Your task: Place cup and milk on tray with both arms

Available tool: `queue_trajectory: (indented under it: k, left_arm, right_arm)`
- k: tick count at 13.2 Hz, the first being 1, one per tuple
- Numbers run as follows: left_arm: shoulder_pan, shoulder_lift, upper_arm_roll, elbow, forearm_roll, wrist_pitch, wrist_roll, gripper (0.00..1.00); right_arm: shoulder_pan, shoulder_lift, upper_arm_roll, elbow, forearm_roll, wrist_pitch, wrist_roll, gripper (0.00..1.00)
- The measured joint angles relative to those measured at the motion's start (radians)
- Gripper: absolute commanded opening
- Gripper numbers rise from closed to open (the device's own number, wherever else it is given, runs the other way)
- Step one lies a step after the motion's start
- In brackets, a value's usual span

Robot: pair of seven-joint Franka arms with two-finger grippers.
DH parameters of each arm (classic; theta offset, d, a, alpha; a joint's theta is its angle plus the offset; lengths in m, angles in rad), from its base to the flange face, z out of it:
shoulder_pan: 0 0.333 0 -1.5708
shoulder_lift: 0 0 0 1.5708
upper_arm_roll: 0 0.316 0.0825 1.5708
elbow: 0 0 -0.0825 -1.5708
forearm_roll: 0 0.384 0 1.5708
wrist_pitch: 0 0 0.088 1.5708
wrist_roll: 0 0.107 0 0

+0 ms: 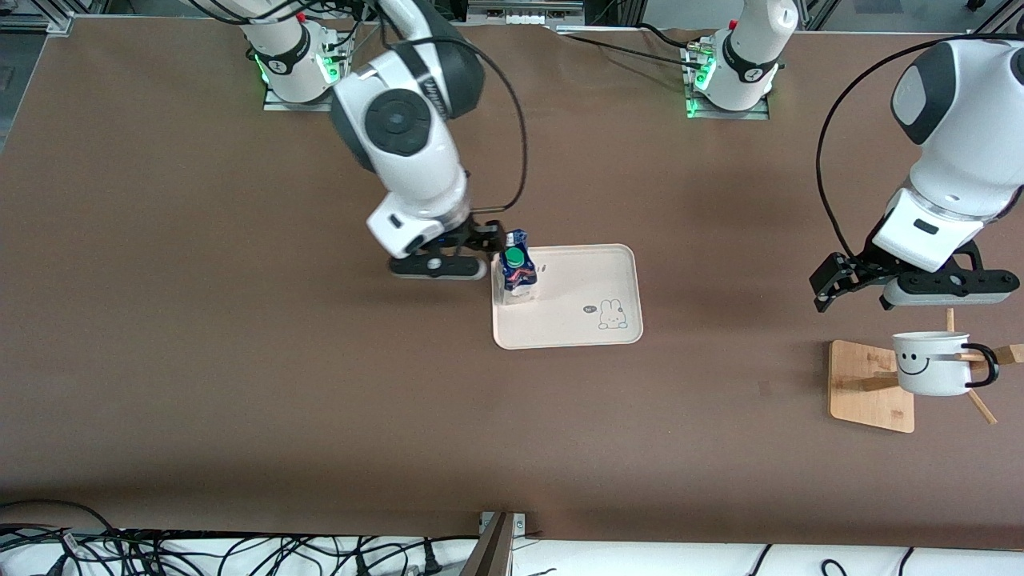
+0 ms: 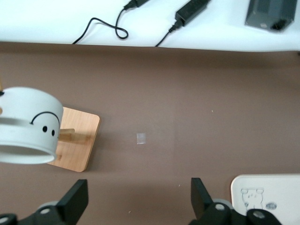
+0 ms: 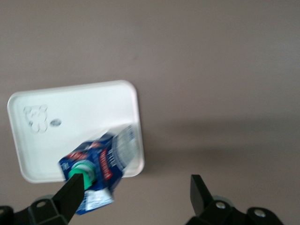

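Note:
The milk [image 1: 516, 270], a blue and white carton with a green cap, stands on the cream tray [image 1: 584, 320], in the corner toward the right arm's end. My right gripper [image 1: 494, 240] is open beside the carton, over the tray's rim. In the right wrist view the milk [image 3: 101, 164] lies against one finger [image 3: 72, 194], outside the gap of my right gripper [image 3: 136, 192]. The white smiley cup [image 1: 932, 364] hangs on a wooden stand. My left gripper [image 1: 820, 292] hangs open and empty over bare table beside that stand. The left wrist view shows the cup [image 2: 28, 126] off to one side of my left gripper [image 2: 138, 199].
The wooden stand's base [image 1: 868, 384] and its pegs sit toward the left arm's end of the table. A small tape mark [image 2: 141, 138] lies on the brown table between stand and tray [image 2: 267, 197]. Cables [image 1: 160, 552] run along the table's edge nearest the front camera.

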Motion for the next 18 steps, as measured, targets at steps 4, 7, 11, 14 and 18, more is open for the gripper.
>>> queue_trajectory:
  k: [4, 7, 11, 14, 18]
  left_arm:
    - [0.023, -0.005, 0.001, -0.060, 0.000, 0.131, -0.190, 1.00]
    - [0.090, 0.007, 0.003, -0.113, 0.000, 0.227, -0.193, 0.75]
    - [0.134, 0.032, 0.002, -0.124, -0.004, 0.294, -0.214, 0.50]
    - [0.167, 0.067, 0.002, -0.125, -0.021, 0.333, -0.214, 0.54]
    - [0.186, 0.069, 0.002, -0.135, -0.024, 0.329, -0.214, 0.79]
  right_arm:
    - [-0.088, -0.100, -0.119, 0.002, 0.050, -0.163, -0.171, 1.00]
    - [-0.107, -0.191, -0.252, -0.006, 0.070, -0.307, -0.341, 1.00]
    - [-0.110, -0.342, -0.357, -0.119, 0.065, -0.361, -0.475, 1.00]
    - [-0.117, -0.419, -0.383, -0.201, 0.019, -0.361, -0.548, 1.00]
    - [-0.391, -0.443, -0.132, -0.239, -0.055, -0.360, -0.628, 1.00]
